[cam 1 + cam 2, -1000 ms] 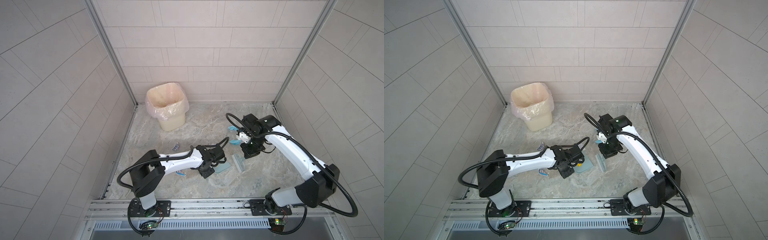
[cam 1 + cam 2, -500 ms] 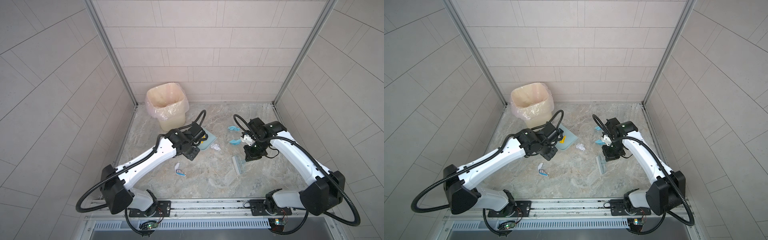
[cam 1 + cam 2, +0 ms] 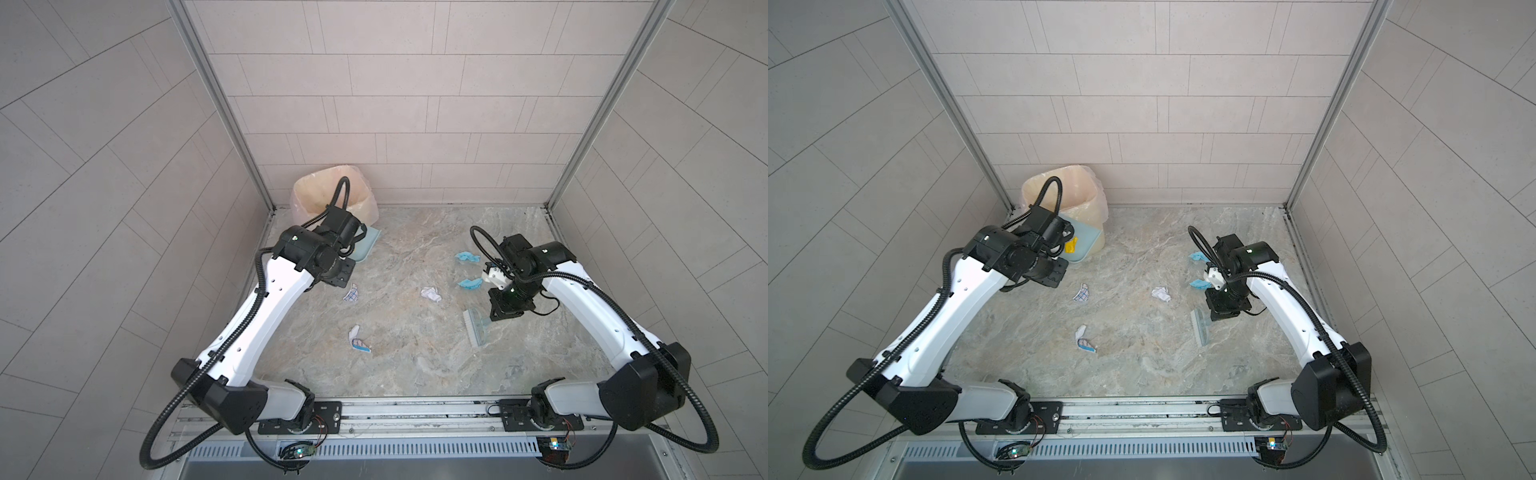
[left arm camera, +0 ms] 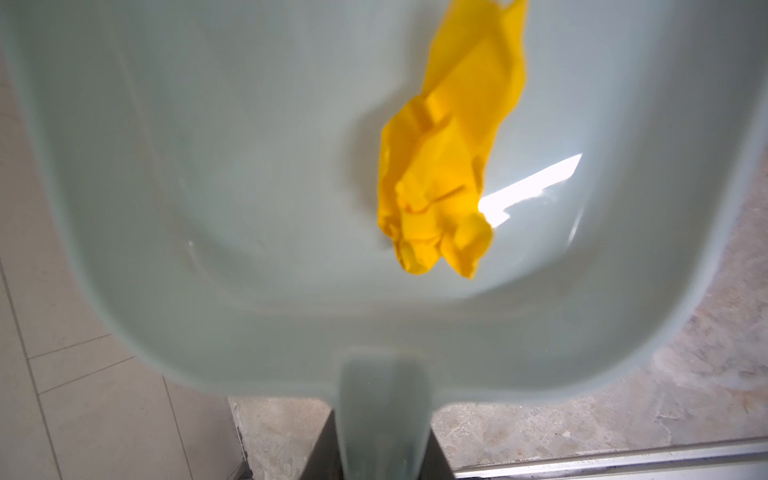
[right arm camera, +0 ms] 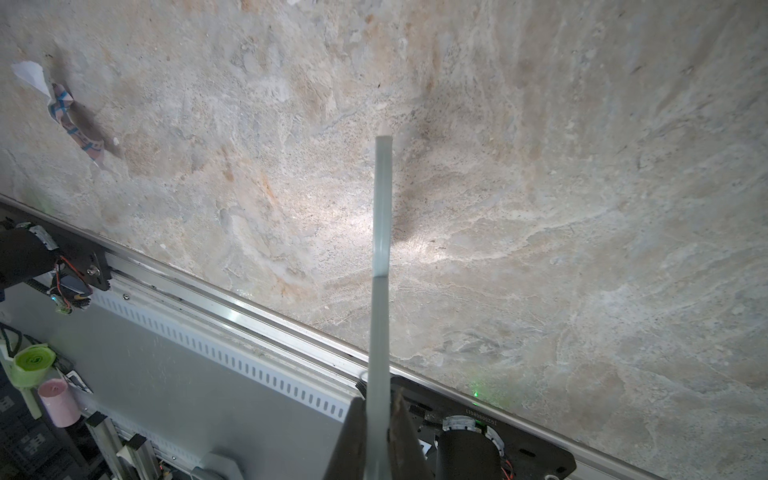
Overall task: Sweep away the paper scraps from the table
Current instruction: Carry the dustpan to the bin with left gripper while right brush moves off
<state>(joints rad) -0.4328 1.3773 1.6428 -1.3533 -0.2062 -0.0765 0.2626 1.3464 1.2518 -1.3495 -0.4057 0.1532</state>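
We hold the dustpan (image 4: 208, 166) by its handle in the left gripper (image 4: 380, 440). The dark fingers (image 4: 320, 449) are clamped on both sides of the handle, so that the yellow scrap (image 4: 440, 174) lying inside does not fall out. The left arm is stretched far forward to the back left corner. It keeps the pan lifted just in front of the bin (image 3: 316, 195), we think in order to empty it there.

The right gripper (image 5: 376, 436) is closed tight on the thin handle of the brush (image 3: 476, 328). The right arm is bent at the elbow and its wrist points down. We cannot tell if the bristles touch the table (image 3: 415, 374).

The other paper scraps lie on the table:
- two blue scraps (image 3: 467, 257) just beside the right wrist
- a white scrap (image 3: 430, 294) near the middle
- a scrap with grid print (image 3: 351, 295)
- a white and blue scrap (image 3: 359, 338) closer to the front
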